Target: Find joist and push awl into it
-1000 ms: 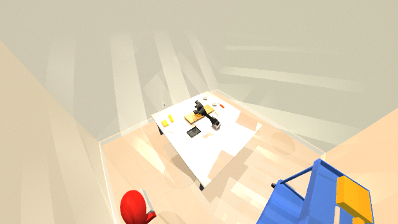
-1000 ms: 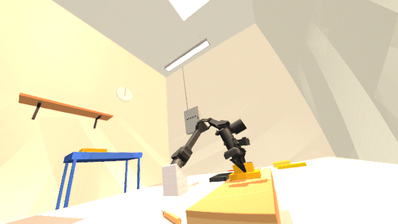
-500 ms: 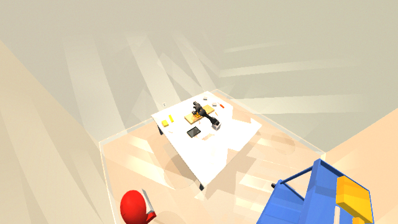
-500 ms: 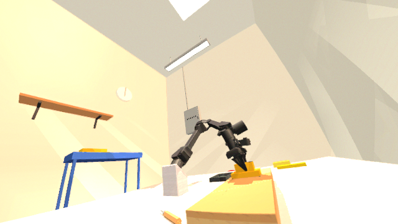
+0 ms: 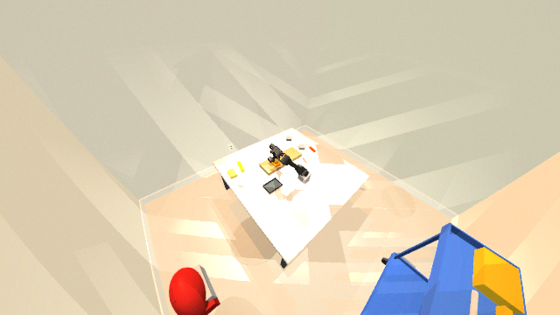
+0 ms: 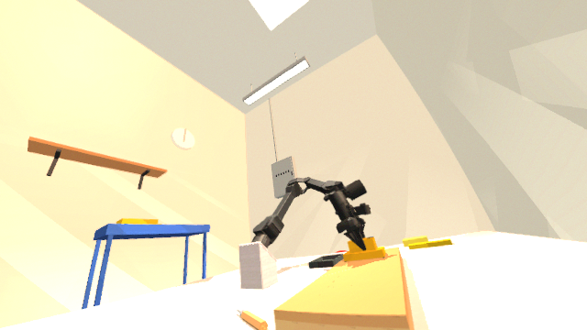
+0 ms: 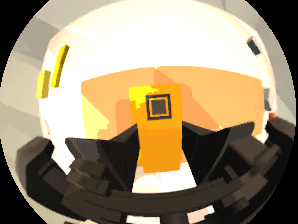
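My gripper (image 6: 359, 243) (image 7: 157, 123) is shut on the orange stud finder (image 6: 373, 253) (image 7: 159, 161), with one finger on each side of its raised body. The stud finder is upright at the far part of the wooden floor panel (image 5: 294, 156) (image 6: 348, 297) (image 7: 220, 95) in the exterior view, and seems to rest on it. A small dark square shows on its top in the wrist view. The dark tray (image 5: 272, 185) (image 6: 326, 261) stands beside the panel and looks empty. The awl (image 6: 254, 320), with an orange handle and thin tip, lies beside the panel's near end in the exterior view. The joist is hidden.
Two yellow objects (image 5: 241, 166) (image 7: 60, 66) lie beyond one end of the panel. Small grey blocks (image 5: 289, 138) (image 7: 254, 46) and a red object (image 5: 311, 149) lie toward the other end. A pale block (image 6: 251, 266) stands by the arm's base.
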{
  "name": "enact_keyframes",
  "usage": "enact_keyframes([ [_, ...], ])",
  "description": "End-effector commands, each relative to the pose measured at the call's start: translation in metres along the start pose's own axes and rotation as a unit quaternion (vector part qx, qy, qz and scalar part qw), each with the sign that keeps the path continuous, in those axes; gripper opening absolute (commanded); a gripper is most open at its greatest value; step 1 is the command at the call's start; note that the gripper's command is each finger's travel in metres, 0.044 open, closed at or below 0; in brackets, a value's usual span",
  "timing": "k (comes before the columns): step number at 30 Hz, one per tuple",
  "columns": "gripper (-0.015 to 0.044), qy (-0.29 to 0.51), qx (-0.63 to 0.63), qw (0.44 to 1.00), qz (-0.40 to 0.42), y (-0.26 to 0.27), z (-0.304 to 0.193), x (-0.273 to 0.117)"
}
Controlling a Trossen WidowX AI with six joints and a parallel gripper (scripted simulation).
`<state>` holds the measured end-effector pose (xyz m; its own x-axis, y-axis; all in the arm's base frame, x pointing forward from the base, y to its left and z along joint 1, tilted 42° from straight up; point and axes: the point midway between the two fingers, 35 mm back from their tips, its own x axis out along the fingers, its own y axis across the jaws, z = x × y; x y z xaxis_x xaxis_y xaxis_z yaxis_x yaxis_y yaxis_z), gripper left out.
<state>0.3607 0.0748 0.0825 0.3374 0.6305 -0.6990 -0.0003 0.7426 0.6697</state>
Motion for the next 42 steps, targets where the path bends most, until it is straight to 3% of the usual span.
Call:
enact_keyframes([
  [1, 0.0, 0.001, -0.003, 1.0, 0.004, 0.012, -0.001, 0.0],
  [42, 0.0, 0.001, -0.003, 1.0, 0.006, 0.089, 0.0, -0.001],
])
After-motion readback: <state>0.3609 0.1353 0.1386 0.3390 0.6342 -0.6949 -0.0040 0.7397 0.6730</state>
